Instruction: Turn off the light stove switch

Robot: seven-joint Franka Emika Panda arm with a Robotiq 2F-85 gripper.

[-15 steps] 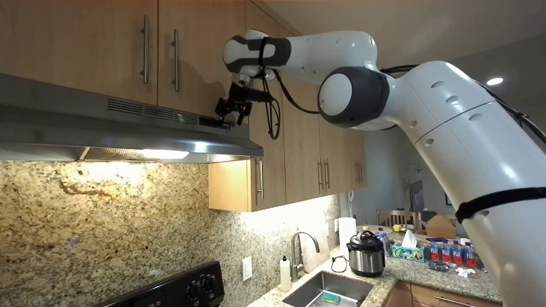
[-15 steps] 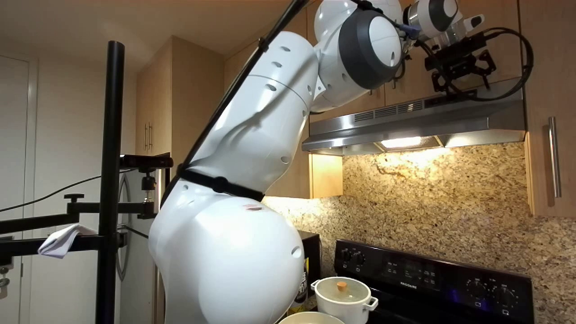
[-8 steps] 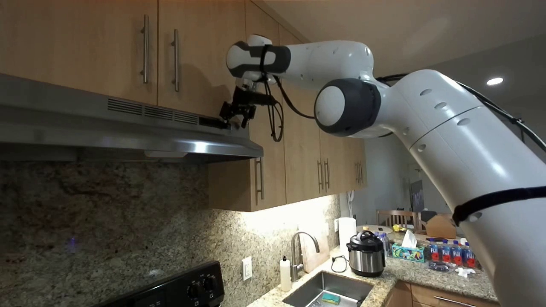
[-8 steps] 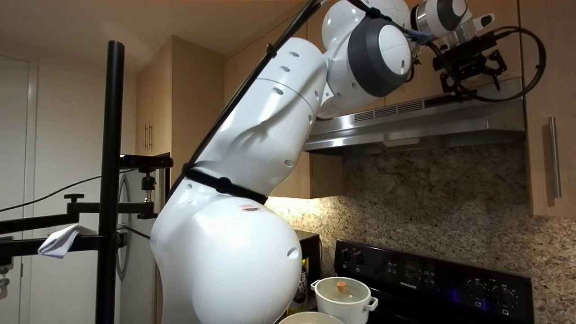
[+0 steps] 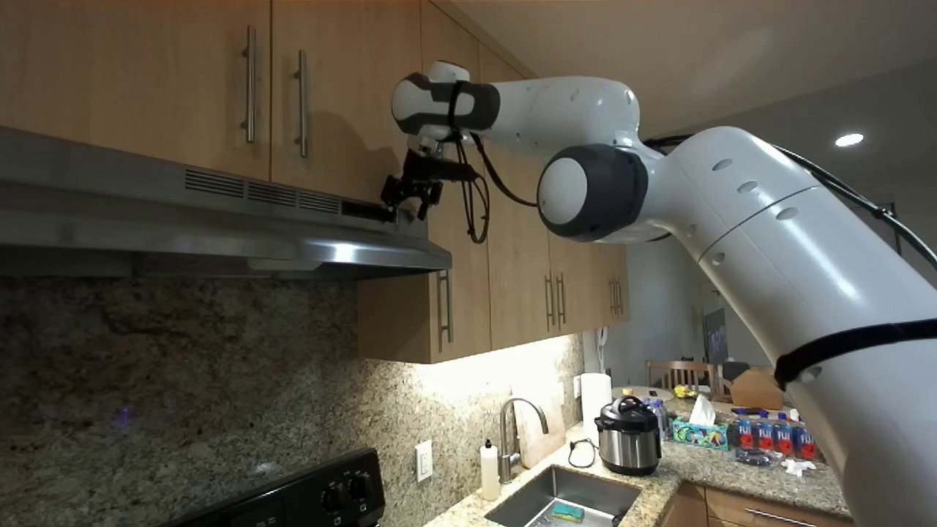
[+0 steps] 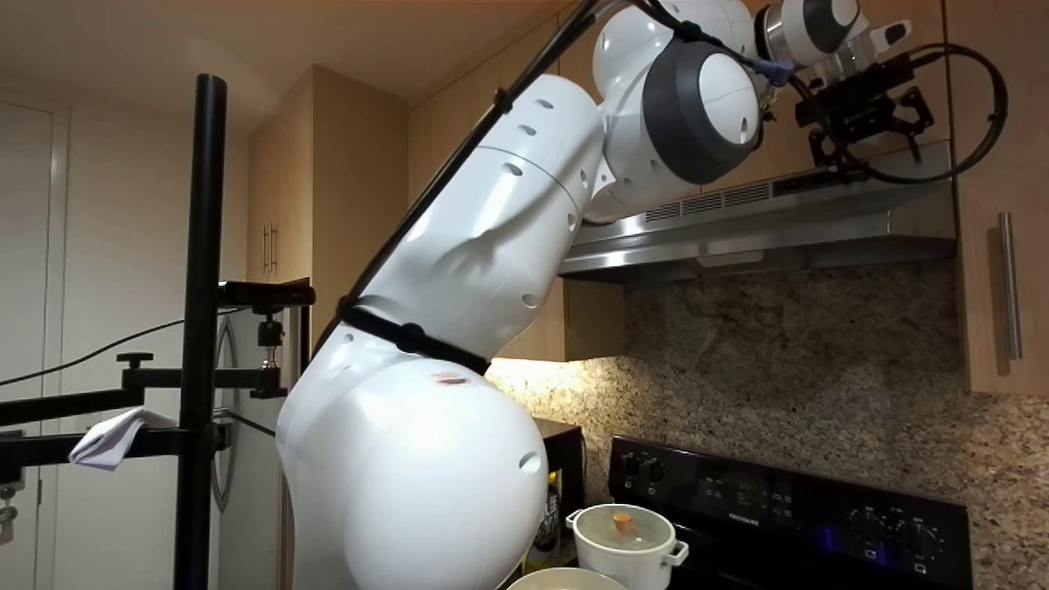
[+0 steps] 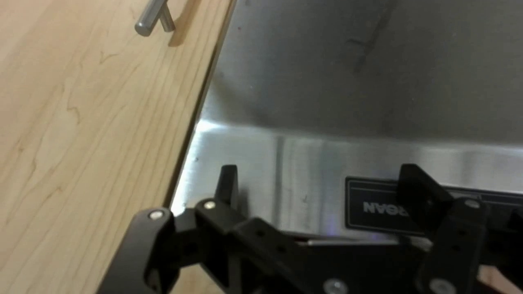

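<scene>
Sponge (image 5: 568,511) in sink (image 5: 589,489). Pressure cooker (image 5: 629,443) on counter (image 5: 717,470). Lidded pot (image 6: 624,560).

Wood cabinets (image 5: 520,282) hang above a granite backsplash (image 5: 183,380); a recessed ceiling light (image 5: 849,139) glows; far back stands, seemingly, a wooden chair (image 5: 681,364).

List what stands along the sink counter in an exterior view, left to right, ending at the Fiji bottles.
Pump bottle, faucet, paper roll, cooker, tissue box, Fiji bottles.

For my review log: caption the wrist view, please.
Open claw before a steel range hood, one finger in front of its black lettered panel, wooden cabinet alongside.
</scene>
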